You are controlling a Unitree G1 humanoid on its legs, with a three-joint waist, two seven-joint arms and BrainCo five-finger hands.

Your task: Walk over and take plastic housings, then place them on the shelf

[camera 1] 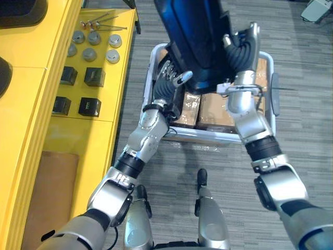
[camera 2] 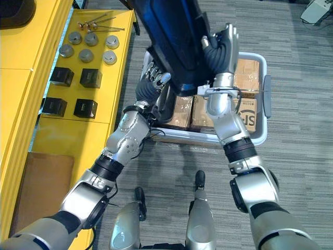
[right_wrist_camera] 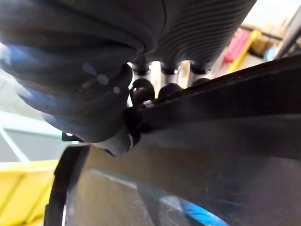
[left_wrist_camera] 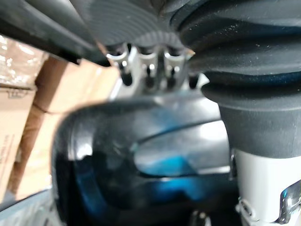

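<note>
In the left eye view, a big dark blue housing (camera 1: 195, 36) hangs in the air between both hands, above a pale bin (camera 1: 208, 138) of cardboard boxes (camera 1: 216, 112). The left hand (camera 1: 174, 75) is open beside the housing's lower edge. The right hand (camera 1: 244, 47) clamps the opposite side. A yellow shelf (camera 1: 88, 130) stands to the robot's left, carrying metal discs (camera 1: 93, 46) and black blocks (camera 1: 93, 77).

The right eye view shows the housing lifted clear of the boxes (nothing but the right hand seems to hold it). It is beside the shelf, not over it.

In the left wrist view, the fingers (left_wrist_camera: 148, 70) are spread behind the glossy rim of the housing, with boxes beyond.

In the right wrist view, the fingers (right_wrist_camera: 164, 75) hook over a thin dark edge, their tips curled on it.

The hold looks risky to me. Only the right hand grips a narrow edge of a large, slick piece, so turning toward the shelf could make it swing and slip from one hand back into the bin. Because it is so long, it could also sweep the discs and blocks as it comes down.
</note>
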